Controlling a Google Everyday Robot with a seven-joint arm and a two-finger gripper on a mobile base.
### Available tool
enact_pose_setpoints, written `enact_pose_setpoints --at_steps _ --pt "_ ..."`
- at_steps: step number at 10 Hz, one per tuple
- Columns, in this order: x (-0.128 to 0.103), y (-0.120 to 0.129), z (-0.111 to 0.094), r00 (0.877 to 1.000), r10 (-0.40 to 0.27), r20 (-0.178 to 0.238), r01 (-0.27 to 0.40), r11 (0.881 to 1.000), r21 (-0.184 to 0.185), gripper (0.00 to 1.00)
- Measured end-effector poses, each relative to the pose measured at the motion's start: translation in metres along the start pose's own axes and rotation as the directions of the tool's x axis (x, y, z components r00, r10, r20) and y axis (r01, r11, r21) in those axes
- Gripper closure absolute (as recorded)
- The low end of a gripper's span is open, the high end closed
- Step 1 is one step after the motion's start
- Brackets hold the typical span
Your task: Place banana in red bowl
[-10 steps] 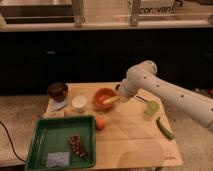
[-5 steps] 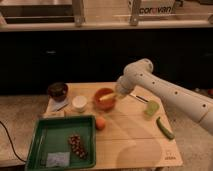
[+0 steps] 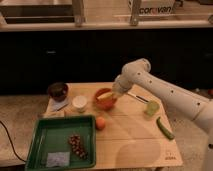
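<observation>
The red bowl (image 3: 102, 102) stands on the wooden table (image 3: 135, 147), left of centre at the back. The pale-yellow banana (image 3: 105, 95) lies tilted over the bowl's inside, its right end at my gripper (image 3: 115, 93). The gripper hangs at the bowl's right rim, at the end of the white arm that reaches in from the right. It is shut on the banana's end.
A dark maroon bowl (image 3: 58, 91) and a small white cup (image 3: 79, 103) stand left of the red bowl. An orange fruit (image 3: 100, 123) lies in front of it, beside a green tray (image 3: 50, 137) holding a dark bunch (image 3: 77, 146). A pale-green fruit (image 3: 152, 107) and a green vegetable (image 3: 164, 128) lie to the right.
The gripper has stayed at the bowl's right rim with only a slight shift. The banana now is further left and back over the bowl.
</observation>
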Motion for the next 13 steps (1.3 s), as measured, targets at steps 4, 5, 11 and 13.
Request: enact_pose_setpoints --at_steps 4,5,11,13 --pt "-0.002 -0.008 0.008 1.000 -0.013 0.018 0.013 1.000 0.008 0.98" --pt "-0.003 -0.011 0.011 0.999 -0.018 0.027 0.018 1.000 0.008 0.98" --pt "-0.005 -0.021 0.025 0.998 -0.030 0.063 0.030 1.000 0.001 0.98" --pt "-0.003 -0.025 0.028 0.997 -0.028 0.070 0.028 1.000 -0.002 0.98"
